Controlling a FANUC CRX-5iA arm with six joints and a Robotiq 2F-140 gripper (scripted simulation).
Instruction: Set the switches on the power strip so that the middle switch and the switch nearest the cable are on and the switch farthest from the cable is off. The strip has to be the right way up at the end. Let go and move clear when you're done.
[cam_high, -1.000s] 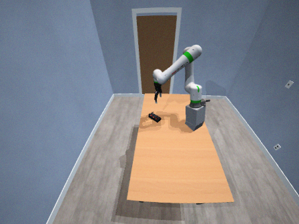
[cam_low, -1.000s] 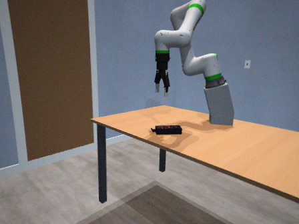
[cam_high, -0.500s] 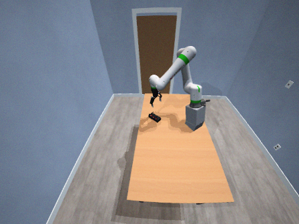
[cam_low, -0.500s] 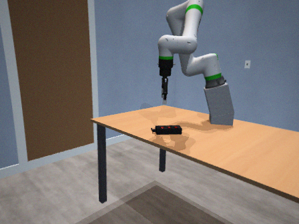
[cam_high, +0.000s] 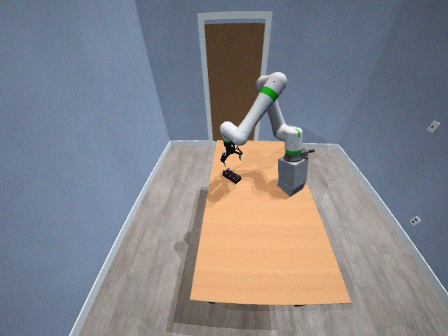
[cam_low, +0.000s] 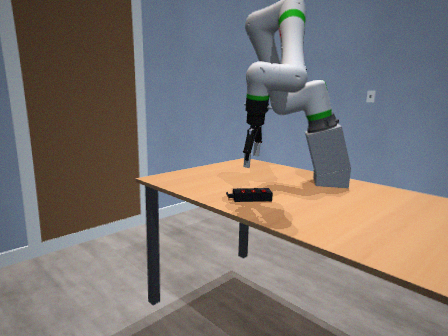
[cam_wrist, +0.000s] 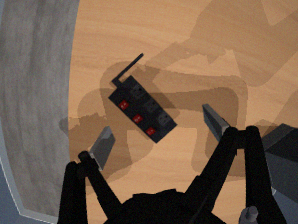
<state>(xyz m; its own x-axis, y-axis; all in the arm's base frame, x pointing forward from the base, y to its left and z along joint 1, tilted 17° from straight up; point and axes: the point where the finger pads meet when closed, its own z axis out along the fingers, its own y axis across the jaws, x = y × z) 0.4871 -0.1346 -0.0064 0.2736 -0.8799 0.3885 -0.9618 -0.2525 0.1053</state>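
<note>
A black power strip (cam_wrist: 143, 108) lies flat on the wooden table with three red switches facing up. Its short cable stub (cam_wrist: 128, 71) sticks out at one end, toward the table's edge. The strip also shows in the top view (cam_high: 231, 175) and in the exterior view (cam_low: 251, 194), near the table's left edge. My gripper (cam_wrist: 156, 123) hangs above the strip, fingers wide open and empty, one finger on each side of it in the wrist view. It stands a short way above the table in the exterior view (cam_low: 251, 154) and in the top view (cam_high: 231, 156). I cannot tell which switches are on.
The robot's grey base (cam_high: 291, 175) stands on the table to the right of the strip. The table edge (cam_low: 200, 205) runs close by the strip, with the floor below. A brown door (cam_high: 234, 75) is behind the table.
</note>
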